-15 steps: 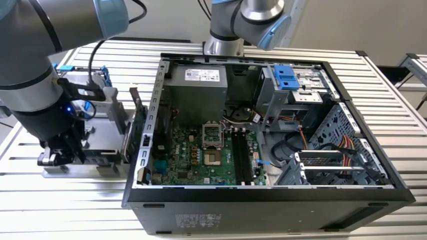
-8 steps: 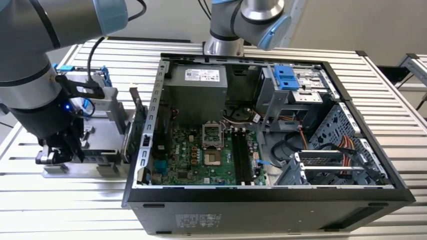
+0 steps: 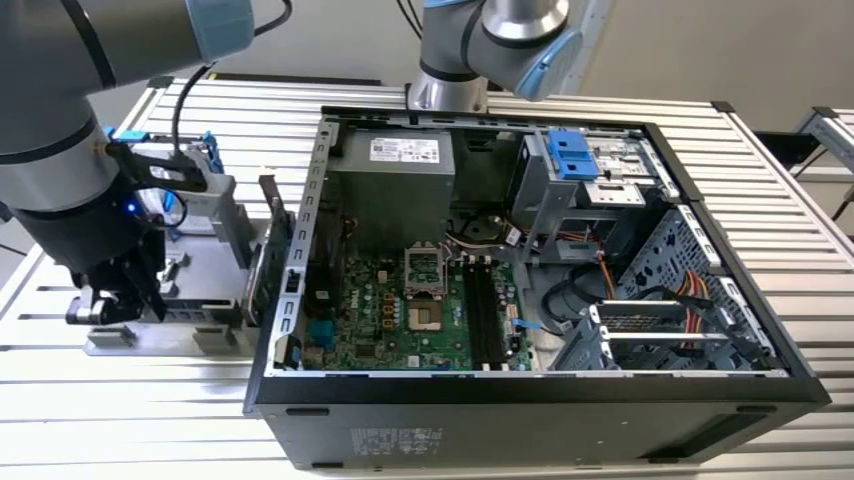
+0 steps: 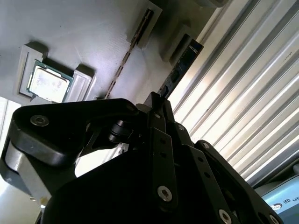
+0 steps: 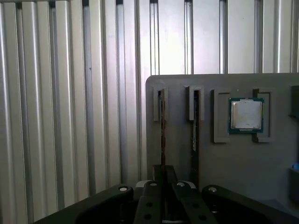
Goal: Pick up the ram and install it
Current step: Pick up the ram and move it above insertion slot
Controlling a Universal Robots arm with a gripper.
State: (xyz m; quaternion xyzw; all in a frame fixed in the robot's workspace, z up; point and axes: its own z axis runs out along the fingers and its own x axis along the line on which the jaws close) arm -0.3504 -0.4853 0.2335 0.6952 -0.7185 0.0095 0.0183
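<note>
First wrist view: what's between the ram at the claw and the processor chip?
Another thin stick on edge in its own slot of the grey tray, between the ram and processor chip in the first wrist view.

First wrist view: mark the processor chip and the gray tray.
processor chip [image 5: 246, 114], first wrist view, centre of its metal lid.
gray tray [image 5: 233, 168], first wrist view, bare face below the chip.

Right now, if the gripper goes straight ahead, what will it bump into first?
Probably the ram standing on edge in the gray holder, right ahead of the gripper; depth is unclear.
</note>
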